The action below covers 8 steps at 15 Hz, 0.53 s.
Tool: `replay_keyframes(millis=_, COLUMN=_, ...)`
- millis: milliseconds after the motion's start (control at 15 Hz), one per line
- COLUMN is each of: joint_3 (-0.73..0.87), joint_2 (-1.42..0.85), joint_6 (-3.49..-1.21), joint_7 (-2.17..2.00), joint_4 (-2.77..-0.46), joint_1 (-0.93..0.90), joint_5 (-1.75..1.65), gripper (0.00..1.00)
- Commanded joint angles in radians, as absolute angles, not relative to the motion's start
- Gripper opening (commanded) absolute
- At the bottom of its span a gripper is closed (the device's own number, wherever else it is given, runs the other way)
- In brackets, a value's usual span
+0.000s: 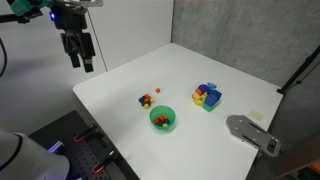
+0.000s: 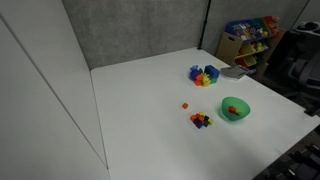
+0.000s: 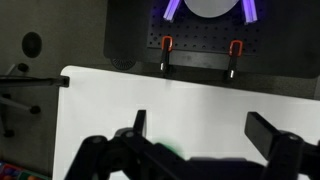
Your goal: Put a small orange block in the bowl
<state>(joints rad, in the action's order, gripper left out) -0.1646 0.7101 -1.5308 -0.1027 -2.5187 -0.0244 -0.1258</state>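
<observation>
The green bowl (image 1: pixel 162 121) stands on the white table and shows in both exterior views (image 2: pixel 236 108). A small orange-red piece lies inside it. A lone small orange block (image 1: pixel 156 90) lies on the table just beyond the bowl, also seen in an exterior view (image 2: pixel 185 104). A cluster of tiny mixed-colour blocks (image 1: pixel 146 100) sits beside the bowl. My gripper (image 1: pixel 80 62) hangs open and empty high above the table's near edge, well away from the blocks. In the wrist view my open fingers (image 3: pixel 203 128) frame bare table, with a faint green patch behind the gripper body.
A pile of larger yellow, blue and purple blocks (image 1: pixel 207 96) sits past the bowl. A grey flat object (image 1: pixel 252 133) lies at the table's edge. Two orange clamps (image 3: pixel 167 45) hold the black plate at my base. A toy shelf (image 2: pixel 250 40) stands behind the table.
</observation>
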Motion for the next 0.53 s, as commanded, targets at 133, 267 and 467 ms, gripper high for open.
replay_keyframes(millis=133, joint_3=-0.151, joint_2=0.641, joint_6=-1.605, joint_7=-0.121, joint_4=-2.485, joint_1=-0.039, joint_5=-0.141, gripper=1.00)
replay_keyframes(millis=267, joint_3=-0.152, joint_2=0.606, joint_6=-1.652, joint_7=-0.123, joint_4=-2.476, joint_1=-0.039, joint_5=-0.139, gripper=1.00)
replay_keyframes(millis=467, joint_3=-0.153, joint_2=0.543, joint_6=-1.730, joint_7=-0.125, joint_4=-2.463, joint_1=-0.041, joint_5=-0.132, gripper=1.00)
